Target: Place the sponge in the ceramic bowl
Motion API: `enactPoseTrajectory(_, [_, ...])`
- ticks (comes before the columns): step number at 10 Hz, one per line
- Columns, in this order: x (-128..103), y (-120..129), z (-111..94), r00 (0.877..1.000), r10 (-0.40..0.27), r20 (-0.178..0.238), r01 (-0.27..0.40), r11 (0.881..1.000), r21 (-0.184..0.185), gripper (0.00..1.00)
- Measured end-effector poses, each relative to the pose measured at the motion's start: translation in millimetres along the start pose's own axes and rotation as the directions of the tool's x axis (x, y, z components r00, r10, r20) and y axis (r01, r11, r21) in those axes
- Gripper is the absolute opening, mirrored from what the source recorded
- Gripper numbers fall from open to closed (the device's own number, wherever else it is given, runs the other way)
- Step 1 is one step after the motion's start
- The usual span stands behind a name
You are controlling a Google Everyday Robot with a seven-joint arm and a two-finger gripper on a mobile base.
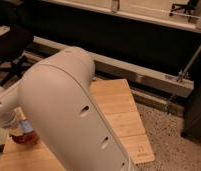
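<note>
1. Markings. The only mark in view is a small dark stamp (139, 149) near the right front corner of the pale, slatted wooden tabletop (119, 107). It is too small to read. No other label or writing can be made out.

2. Arm. A large, smooth white arm housing (69, 115) with three small dark slots fills the middle of the camera view and covers most of the tabletop.

3. Gripper. The gripper (19, 119) is at the lower left edge, directly over the bowl and almost wholly hidden by the white housing. Whether it is open or closed, and whether it has hold of anything, cannot be told.

4. Sponge. The small light-blue soft sponge (27, 126) shows as a blue patch just right of the gripper, at the rim of the round orange-red ceramic bowl (23, 138). Only part of it is visible. Whether it lies inside the bowl or hangs above it cannot be told.

5. Bowl. The bowl stands on the left part of the tabletop, its right side hidden by the housing.

6. Surroundings. A black office chair (9, 47) stands at the left, a long grey metal rail (144, 75) runs behind the tabletop, and a speckled floor (169, 135) lies to the right.
</note>
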Motion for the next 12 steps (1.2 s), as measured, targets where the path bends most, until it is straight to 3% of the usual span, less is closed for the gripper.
enactPoseTrajectory(1, [2.6,0.7,16.5,1.000,-0.006,0.003,0.007,0.999,-0.049,0.04])
enactPoseTrajectory(3, [0.7,9.6,38.5,0.999,-0.018,0.036,0.023,0.988,-0.150,0.21])
enactPoseTrajectory(5, [-6.8,11.4,36.5,0.988,-0.035,0.151,0.072,0.966,-0.246,0.43])
enactPoseTrajectory(7, [-7.7,7.6,27.4,0.972,-0.069,0.223,0.130,0.954,-0.270,0.61])
enactPoseTrajectory(9, [-1.3,4.9,21.6,0.961,-0.120,0.247,0.187,0.945,-0.268,0.78])
enactPoseTrajectory(12, [7.7,2.9,20.4,0.957,-0.155,0.245,0.221,0.936,-0.273,0.80])
